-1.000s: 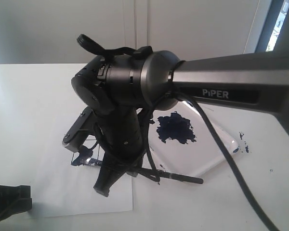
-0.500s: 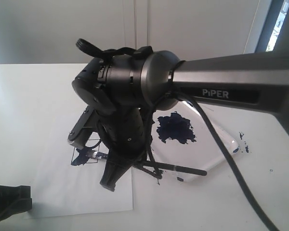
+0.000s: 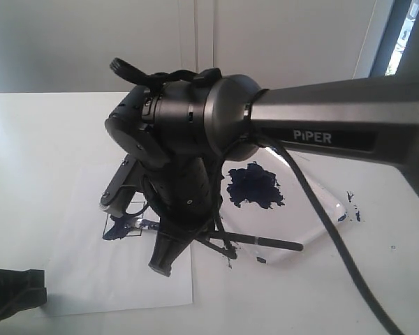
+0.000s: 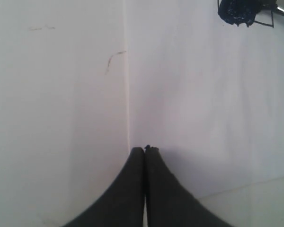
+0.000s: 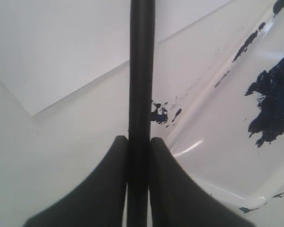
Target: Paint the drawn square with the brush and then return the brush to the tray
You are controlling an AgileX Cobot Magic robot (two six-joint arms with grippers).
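My right gripper (image 3: 164, 264) (image 5: 138, 138) reaches across to the left and is shut on the brush (image 3: 265, 243) (image 5: 141, 71), whose black handle runs between both fingers. The brush lies low and nearly level. Its silver ferrule and bristles rest on the drawn square (image 3: 117, 227) (image 4: 246, 12), a thin pen outline partly smeared dark blue. The handle's end hangs over the front corner of the tray (image 3: 314, 220) (image 5: 217, 161). My left gripper (image 4: 145, 149) is shut with nothing in it, over the paper's edge and well short of the square.
The square is drawn on a white paper sheet (image 3: 91, 279) (image 4: 203, 104) on the white table. A dark blue paint blob (image 3: 255, 185) (image 5: 274, 101) sits in the tray, and blue specks (image 3: 353, 213) lie beside it. My right arm hides the middle of the scene.
The right gripper has shifted to the right and a little up with the brush. The bristles were dragged rightward across the square, and the handle end moved further over the tray corner.
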